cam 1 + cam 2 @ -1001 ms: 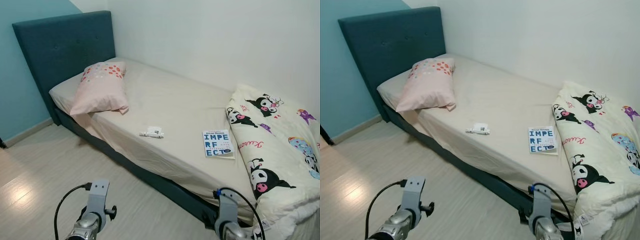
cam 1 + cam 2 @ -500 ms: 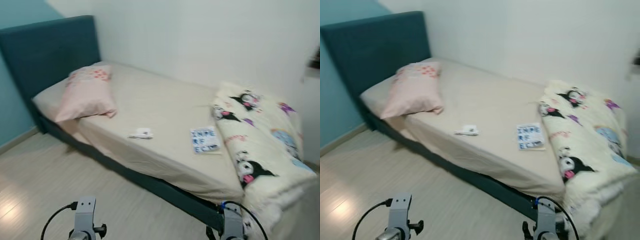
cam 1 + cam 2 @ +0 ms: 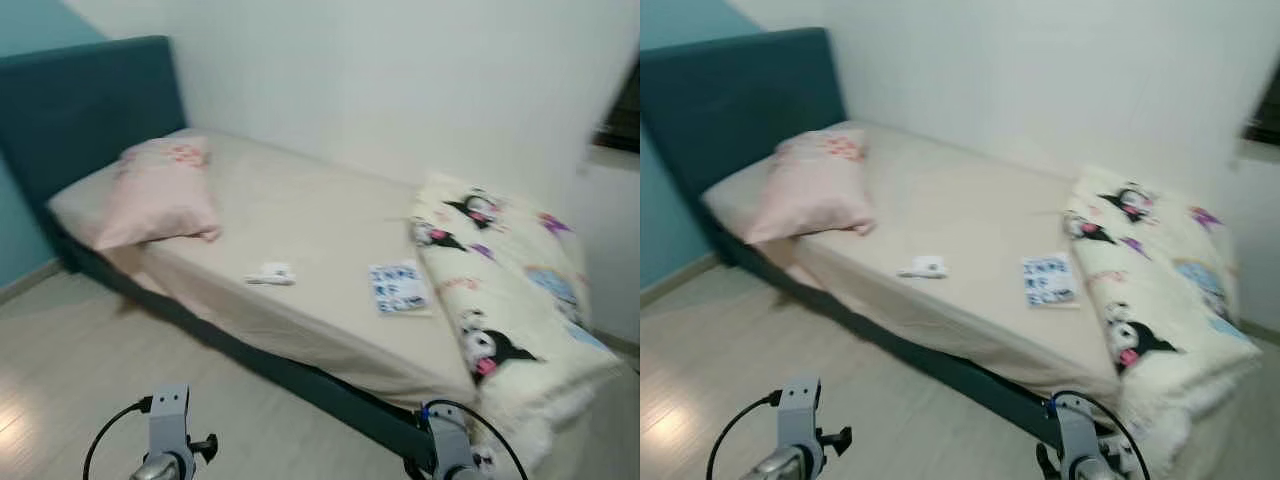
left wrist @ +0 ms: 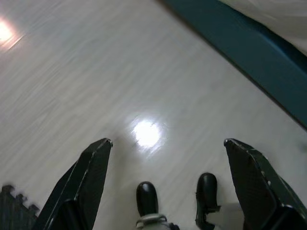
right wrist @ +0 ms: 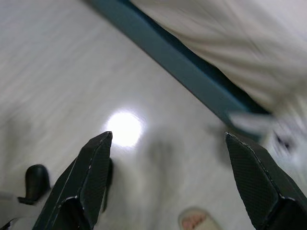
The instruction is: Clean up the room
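While both arms hang low in front of the robot, the left gripper (image 4: 165, 143) has its two black fingers (image 4: 86, 182) spread wide over the pale plank floor (image 4: 96, 72), holding nothing and touching nothing. The right gripper (image 5: 165, 143) is just as wide open and just as empty, above the floor beside the bed's dark teal base (image 5: 187, 72), with cream sheet hanging over the base edge. In the left wrist view two black feet (image 4: 146, 196) stand on the floor below the gripper, and a bright glare spot lies on the planks.

From the head, the pictures are blurred. A bed (image 3: 300, 380) with a teal headboard (image 3: 90, 100) stands along a white wall (image 3: 380, 80); the wall behind the headboard is light blue. The mattress is covered by a cream sheet (image 3: 300, 210).

A pink pillow (image 3: 155, 195) with a red-dotted patch lies at the head end. Near the front edge, about midway along the bed, lies a small white object (image 3: 272, 274), too blurred to name. Just beside it, toward the foot end, a book (image 3: 398, 287) with a blue-and-white cover lies flat. A little beyond the book is a folded cream blanket (image 3: 510, 300) printed with black-and-white cartoon figures, piled at the foot end and overhanging the corner.
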Controlling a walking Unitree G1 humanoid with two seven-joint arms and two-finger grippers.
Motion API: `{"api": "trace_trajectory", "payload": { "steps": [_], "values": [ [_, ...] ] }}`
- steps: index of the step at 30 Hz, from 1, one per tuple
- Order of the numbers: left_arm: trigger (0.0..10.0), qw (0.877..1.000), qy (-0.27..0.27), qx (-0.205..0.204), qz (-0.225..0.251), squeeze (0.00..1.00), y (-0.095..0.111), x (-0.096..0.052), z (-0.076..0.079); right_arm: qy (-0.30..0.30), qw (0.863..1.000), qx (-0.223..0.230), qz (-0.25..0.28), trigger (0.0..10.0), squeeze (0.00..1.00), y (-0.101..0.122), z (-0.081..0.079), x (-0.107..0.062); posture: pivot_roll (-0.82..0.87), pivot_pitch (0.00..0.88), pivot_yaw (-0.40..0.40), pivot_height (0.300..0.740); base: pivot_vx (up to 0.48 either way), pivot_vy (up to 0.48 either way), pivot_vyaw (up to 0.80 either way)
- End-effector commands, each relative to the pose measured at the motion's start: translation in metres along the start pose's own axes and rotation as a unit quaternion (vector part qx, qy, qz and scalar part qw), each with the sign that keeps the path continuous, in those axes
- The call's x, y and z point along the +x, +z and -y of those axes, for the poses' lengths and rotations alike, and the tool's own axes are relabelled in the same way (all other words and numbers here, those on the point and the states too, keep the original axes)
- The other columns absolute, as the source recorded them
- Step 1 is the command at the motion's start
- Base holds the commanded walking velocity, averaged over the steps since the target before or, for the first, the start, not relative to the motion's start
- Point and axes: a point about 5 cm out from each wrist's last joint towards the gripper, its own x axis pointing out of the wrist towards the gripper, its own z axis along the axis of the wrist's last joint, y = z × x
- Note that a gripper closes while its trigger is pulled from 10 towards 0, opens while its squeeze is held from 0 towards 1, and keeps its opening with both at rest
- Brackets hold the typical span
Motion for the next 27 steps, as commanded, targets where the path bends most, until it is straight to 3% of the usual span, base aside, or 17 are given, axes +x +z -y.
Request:
{"api": "trace_trajectory", "payload": {
  "steps": [1,10,20,27],
  "values": [
    [10.0,1.0,0.004,-0.002,0.005,0.0,0.004,0.0,-0.004,0.007,1.0,-0.013,0.012,10.0,0.0,0.006,-0.003,0.001,-0.09,0.0,-0.058,0.74,0.48,0.0,0.61],
    [10.0,1.0,-0.013,0.004,0.026,0.0,0.017,0.003,0.006,0.015,1.0,-0.016,0.013,10.0,0.0,0.005,-0.006,0.001,-0.1,0.0,-0.05,0.74,0.48,0.0,0.61],
    [10.0,1.0,0.0,0.012,-0.005,0.0,-0.005,-0.001,-0.005,0.017,1.0,-0.023,0.002,10.0,0.0,-0.005,-0.006,-0.001,-0.1,0.0,-0.046,0.74,0.48,0.0,0.64],
    [10.0,1.0,-0.003,0.01,-0.001,0.0,-0.002,-0.001,-0.001,0.024,0.999,-0.038,-0.004,10.0,0.0,-0.008,-0.008,-0.001,-0.1,0.0,-0.05,0.74,0.48,0.0,0.66]
  ]
}}
